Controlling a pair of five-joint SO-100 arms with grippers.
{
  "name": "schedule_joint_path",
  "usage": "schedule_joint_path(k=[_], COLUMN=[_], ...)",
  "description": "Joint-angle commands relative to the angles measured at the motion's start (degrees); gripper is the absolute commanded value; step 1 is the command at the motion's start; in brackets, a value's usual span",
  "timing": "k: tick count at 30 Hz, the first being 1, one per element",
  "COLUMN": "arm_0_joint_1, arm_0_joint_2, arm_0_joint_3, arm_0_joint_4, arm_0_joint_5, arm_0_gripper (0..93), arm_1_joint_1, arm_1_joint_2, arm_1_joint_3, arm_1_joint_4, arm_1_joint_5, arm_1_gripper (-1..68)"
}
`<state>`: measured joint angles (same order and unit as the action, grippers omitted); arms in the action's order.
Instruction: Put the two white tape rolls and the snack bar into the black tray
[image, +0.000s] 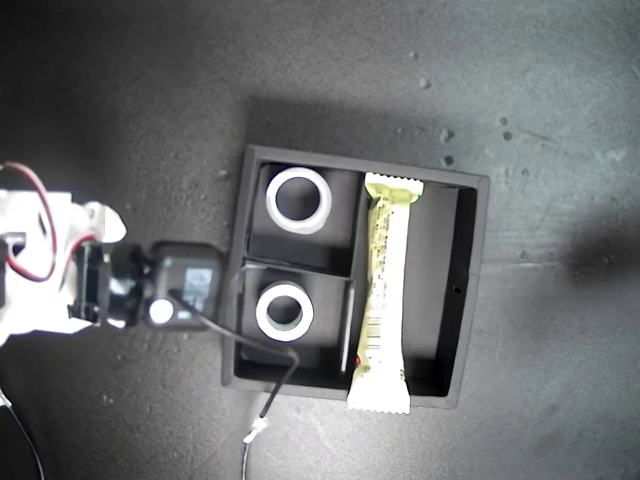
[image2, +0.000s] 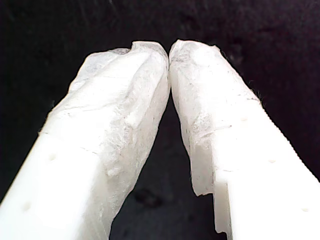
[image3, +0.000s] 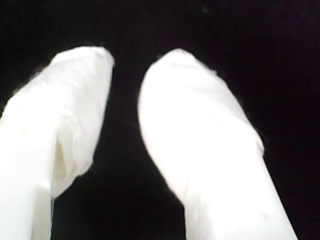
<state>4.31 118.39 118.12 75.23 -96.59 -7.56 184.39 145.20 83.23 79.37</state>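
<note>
surface (image: 560, 120): dark grey, matte, scuffed
specks (image: 447, 134): a few pale marks near the exterior view's top right, perhaps chips
shadow (image: 600, 255): dark patch, exterior view's right edge

Matte black tray (image: 470, 290), glossy snack bar (image: 385, 290)
</note>
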Motion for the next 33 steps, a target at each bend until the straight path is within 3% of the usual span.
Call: schedule_joint_path(k=[1,7,16,21,25,31,33], arm_0_joint_1=[-1.1,-2.1,-5.3,-6.2,-5.9,-6.2,-6.6], arm_0_joint_2=[8.0,17.3,10.8,26.1,46.6,74.6,75.1], arm_0_joint_3=[9.9,26.4,28.3,40.3,51.7,61.6,61.7], arm_0_joint_4=[-8.4,-24.6,-32.6,-35.2,-33.5,-18.4,-17.1], arm_0_joint_5=[1.1,4.2,13.8,13.7,13.5,13.8,14.1], arm_0_gripper=[0.6,0.0,0.1,0.1,0.0,0.0,0.0], arm_1_joint_1=[0.4,-0.4,0.4,1.8,2.2,2.3,2.2], arm_1_joint_2=[0.9,6.0,7.4,7.4,7.4,7.5,7.5], arm_1_joint_3=[3.1,10.5,24.3,29.6,32.3,33.8,33.8], arm_1_joint_4=[-2.4,-5.1,-14.7,-20.0,-22.4,-24.2,-24.3], arm_1_joint_5=[-0.4,-1.8,-3.1,-4.9,-5.3,-6.9,-7.6], arm_1_gripper=[-0.2,-0.2,-0.3,-0.3,-0.3,-0.3,-0.3])
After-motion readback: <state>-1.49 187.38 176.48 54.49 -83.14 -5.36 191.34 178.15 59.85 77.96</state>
